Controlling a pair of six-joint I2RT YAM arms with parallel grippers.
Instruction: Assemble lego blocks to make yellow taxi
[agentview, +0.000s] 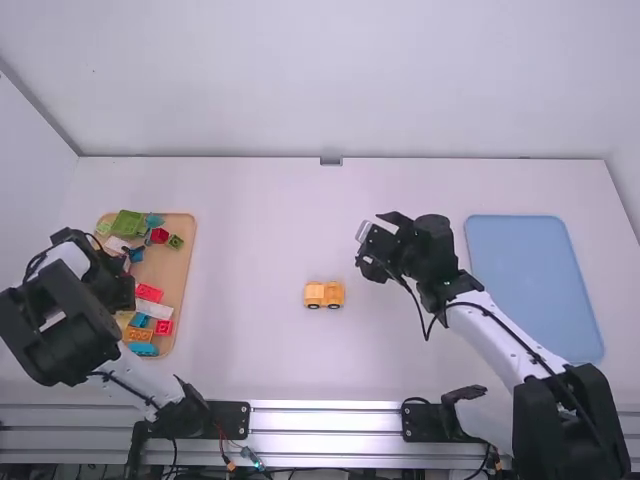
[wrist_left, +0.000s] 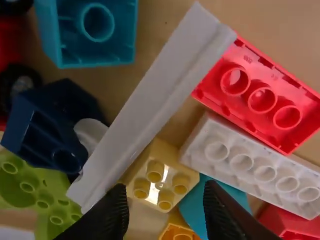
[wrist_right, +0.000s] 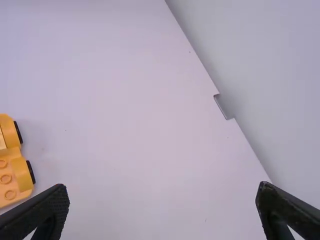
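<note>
In the high view, my left gripper (agentview: 122, 280) is over the wooden tray (agentview: 180, 262) of bricks. In the left wrist view, the left gripper (wrist_left: 167, 207) stands open above a pale yellow brick (wrist_left: 172, 182) and a teal brick (wrist_left: 227, 192). My right gripper (agentview: 368, 250) hangs above the table, up and to the right of the orange-yellow car (agentview: 324, 295), which rests on its wheels mid-table. In the right wrist view, the right gripper (wrist_right: 162, 197) is open with nothing between its fingers; part of the car (wrist_right: 12, 182) lies at the left edge.
Loose bricks crowd the tray, among them a red brick (wrist_left: 262, 97), a long white brick (wrist_left: 240, 162), a dark blue piece (wrist_left: 50, 127) and a green piece (wrist_left: 32, 190). A light blue flat tray (agentview: 535, 285) lies on the table's right side. A wall borders the back.
</note>
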